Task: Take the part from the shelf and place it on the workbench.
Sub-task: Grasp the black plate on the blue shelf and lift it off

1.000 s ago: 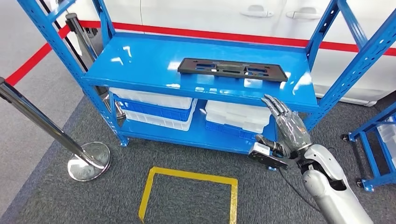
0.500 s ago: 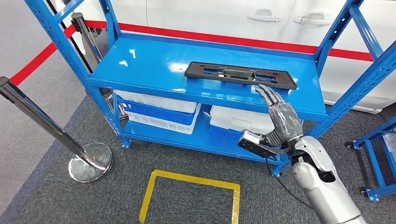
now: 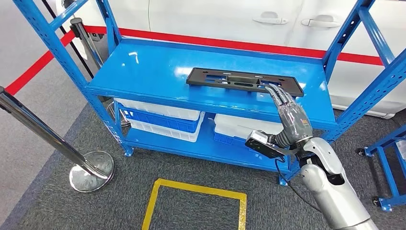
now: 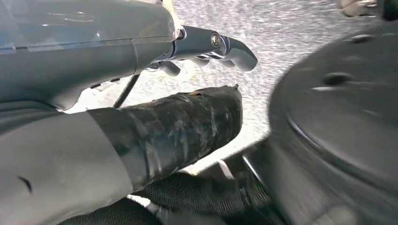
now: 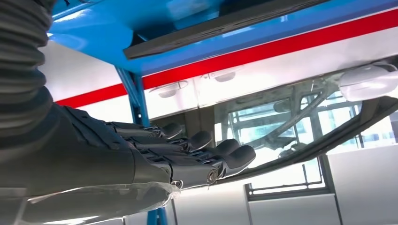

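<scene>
R robot hand point(image 3: 292, 117) empty, fingers straight and apart, tips at black part point(image 3: 244, 80) on blue shelf point(image 3: 153, 72).

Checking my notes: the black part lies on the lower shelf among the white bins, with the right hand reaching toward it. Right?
Not quite. The head view shows the black part on the top shelf, above the white bins. The right hand does reach toward it.

A blue shelf point(image 3: 158, 72) is standing on grey carpet point(image 3: 57, 206), with white and blue bins point(image 3: 160, 117) sitting on its lower level. A white car point(image 3: 230, 19) is filling the space behind (a red stripe point(image 3: 210, 42) running along it). A chrome stanchion point(image 3: 91, 170) is standing near yellow tape point(image 3: 196, 189).
</scene>
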You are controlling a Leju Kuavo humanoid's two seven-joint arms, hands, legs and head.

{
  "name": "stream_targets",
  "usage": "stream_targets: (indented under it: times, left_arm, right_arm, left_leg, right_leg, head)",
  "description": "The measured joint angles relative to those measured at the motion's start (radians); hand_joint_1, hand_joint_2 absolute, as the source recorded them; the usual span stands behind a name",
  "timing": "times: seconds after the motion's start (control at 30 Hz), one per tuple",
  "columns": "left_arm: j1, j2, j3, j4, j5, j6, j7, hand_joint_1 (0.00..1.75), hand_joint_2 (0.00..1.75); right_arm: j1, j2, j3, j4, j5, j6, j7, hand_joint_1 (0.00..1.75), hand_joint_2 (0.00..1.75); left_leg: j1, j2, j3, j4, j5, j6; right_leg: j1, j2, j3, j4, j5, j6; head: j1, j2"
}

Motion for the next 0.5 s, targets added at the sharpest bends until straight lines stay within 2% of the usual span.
stream_targets:
  times: [0.1,0.17,0.2,0.27,0.3,0.33,0.37,0.43,0.47,0.5]
  left_arm:
    - [0.002,0.0,-0.003,0.0,-0.001,-0.003,-0.003,0.0,0.0]
    - [0.003,0.001,-0.003,0.0,-0.004,-0.004,-0.005,0.0,0.0]
    - [0.003,0.002,-0.004,0.0,-0.006,-0.005,-0.007,0.0,0.0]
    - [0.003,0.004,-0.004,0.0,-0.008,-0.008,-0.013,0.0,0.0]
    - [0.004,0.004,-0.005,0.0,-0.009,-0.01,-0.016,0.0,0.0]
    - [0.004,0.004,-0.006,0.0,-0.01,-0.012,-0.019,0.0,0.0]
    - [0.004,0.005,-0.008,0.0,-0.012,-0.013,-0.022,0.0,0.0]
    - [0.004,0.004,-0.012,0.0,-0.015,-0.014,-0.026,0.0,0.0]
    - [0.004,0.005,-0.013,0.0,-0.016,-0.014,-0.028,0.0,0.0]
    - [0.004,0.005,-0.015,0.0,-0.017,-0.015,-0.03,0.0,0.0]
  right_arm:
    - [-0.003,0.001,0.0,0.002,0.003,0.0,0.003,0.0,1.75]
    - [-0.008,0.001,0.0,0.004,0.007,0.0,0.006,0.0,1.75]
    - [-0.011,0.001,0.0,0.006,0.01,0.0,0.009,0.0,1.75]
    - [-0.014,0.001,0.0,0.014,0.016,-0.001,0.017,0.0,1.75]
    - [-0.014,0.001,0.0,0.019,0.018,-0.001,0.02,0.0,1.75]
    - [-0.015,0.001,0.0,0.023,0.02,-0.001,0.022,0.0,1.75]
    - [-0.015,0.001,0.0,0.027,0.021,0.0,0.023,0.0,1.75]
    - [-0.02,0.001,0.0,0.035,0.025,0.0,0.028,0.0,1.75]
    - [-0.024,0.001,0.0,0.04,0.026,0.0,0.032,0.0,1.75]
    - [-0.027,0.001,0.0,0.044,0.026,0.001,0.034,0.0,1.75]
  left_leg:
    - [-0.002,-0.001,0.007,-0.013,-0.009,0.018]
    - [0.001,-0.001,0.014,-0.022,-0.009,0.033]
    - [0.001,-0.001,0.018,-0.024,-0.01,0.038]
    - [-0.002,-0.001,0.021,-0.025,-0.015,0.046]
    - [-0.004,-0.001,0.024,-0.024,-0.018,0.049]
    - [-0.006,-0.002,0.029,-0.024,-0.022,0.05]
    - [-0.008,-0.004,0.036,-0.024,-0.026,0.051]
    - [-0.011,-0.006,0.05,-0.024,-0.037,0.049]
    - [-0.013,-0.007,0.054,-0.023,-0.041,0.046]
    - [-0.013,-0.007,0.054,-0.022,-0.044,0.043]
  right_leg:
    - [0.0,0.001,-0.001,-0.002,-0.004,0.015]
    - [-0.002,0.002,-0.019,0.038,-0.03,0.022]
    - [-0.003,0.003,-0.047,0.091,-0.055,0.025]
    - [-0.002,0.004,-0.126,0.228,-0.103,0.027]
    - [-0.002,0.004,-0.159,0.276,-0.11,0.027]
    - [-0.002,0.004,-0.175,0.289,-0.095,0.026]
    - [-0.001,0.004,-0.17,0.26,-0.061,0.022]
    - [0.006,0.005,-0.119,0.13,0.024,0.006]
    - [0.011,0.005,-0.094,0.071,0.05,-0.002]
    - [0.015,0.006,-0.078,0.033,0.059,-0.008]
  head:
    - [0.0,0.0]
    - [0.0,0.0]
    - [0.0,0.0]
    - [0.0,0.0]
    - [0.0,0.0]
    - [0.0,0.0]
    - [0.0,0.0]
    - [0.0,0.0]
    - [0.0,0.0]
    - [0.0,0.0]
